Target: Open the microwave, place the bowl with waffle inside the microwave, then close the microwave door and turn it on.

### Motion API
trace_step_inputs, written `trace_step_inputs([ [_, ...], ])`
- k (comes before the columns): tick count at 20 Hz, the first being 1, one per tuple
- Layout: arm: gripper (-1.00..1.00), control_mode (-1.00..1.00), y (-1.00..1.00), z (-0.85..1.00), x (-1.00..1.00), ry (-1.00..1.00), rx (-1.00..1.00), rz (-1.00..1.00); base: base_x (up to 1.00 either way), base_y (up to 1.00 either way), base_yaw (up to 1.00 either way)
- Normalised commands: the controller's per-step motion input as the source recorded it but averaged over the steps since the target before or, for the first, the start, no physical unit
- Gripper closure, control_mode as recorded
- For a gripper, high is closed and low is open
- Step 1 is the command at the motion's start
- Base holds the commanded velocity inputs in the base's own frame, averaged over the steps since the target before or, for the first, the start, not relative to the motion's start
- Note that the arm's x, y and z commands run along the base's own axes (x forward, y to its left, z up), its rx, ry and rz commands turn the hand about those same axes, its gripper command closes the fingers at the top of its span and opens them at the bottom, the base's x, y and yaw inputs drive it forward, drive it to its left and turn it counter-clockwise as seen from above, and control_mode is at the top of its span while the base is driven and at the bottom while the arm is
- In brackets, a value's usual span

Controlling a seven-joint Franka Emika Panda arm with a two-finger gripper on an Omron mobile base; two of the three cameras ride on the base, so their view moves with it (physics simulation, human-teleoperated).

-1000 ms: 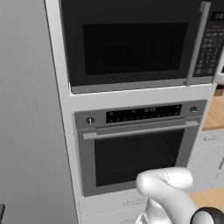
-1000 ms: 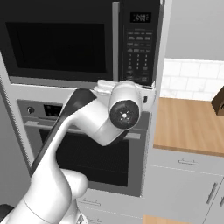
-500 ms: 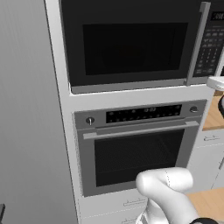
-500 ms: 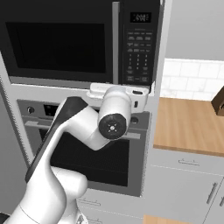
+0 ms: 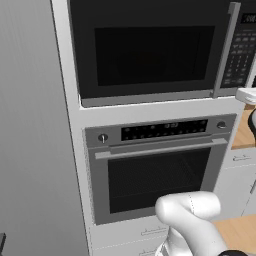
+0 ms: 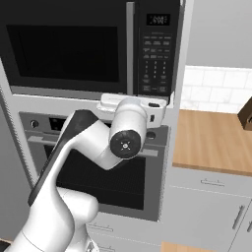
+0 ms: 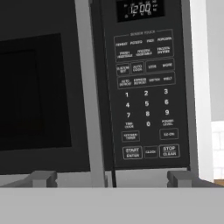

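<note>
Still step 1: microwave door [image 7: 39, 92] closed. Gripper [image 7: 107, 178] spread wide, empty, just below vert. handle [image 7: 87, 87]. Raise, straddle handle squarely, pinch, pull along hinge arc w/o slipping.

Tall pale grey cabinet column [image 5: 67, 150] runs floor to top, and two appliances sit built into it. Up high, the microwave [image 5: 150, 55], flush in its bay. Right under it, on a narrow grey ledge, the silver-trimmed oven [image 5: 160, 170]. Below the oven, a grey drawer front [image 5: 125, 232] with a small handle. To the right of the column, a wooden countertop [image 6: 211, 142] stretches away over grey drawers [image 6: 206, 184]. One dark brown object [image 6: 245, 115] stands on it at the far right edge, cut off, too little showing to name it.
</note>
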Motion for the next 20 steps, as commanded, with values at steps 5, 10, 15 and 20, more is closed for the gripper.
trace_step_inputs([
  [5, -1.00, -1.00, 0.00, 0.00, 0.00, -0.02, 0.00, 0.00, 0.00, 0.00, 0.00],
  [10, -1.00, -1.00, 0.00, 0.00, 0.10, -0.03, 0.00, 0.00, 0.00, 0.00, 0.00],
  [15, -1.00, -1.00, 0.00, 0.00, 0.05, -0.04, 0.00, 0.00, 0.00, 0.00, 0.00],
  [20, 1.00, -1.00, 0.00, 0.00, 0.00, 0.00, 0.00, 0.00, 0.00, 0.00, 0.00],
])
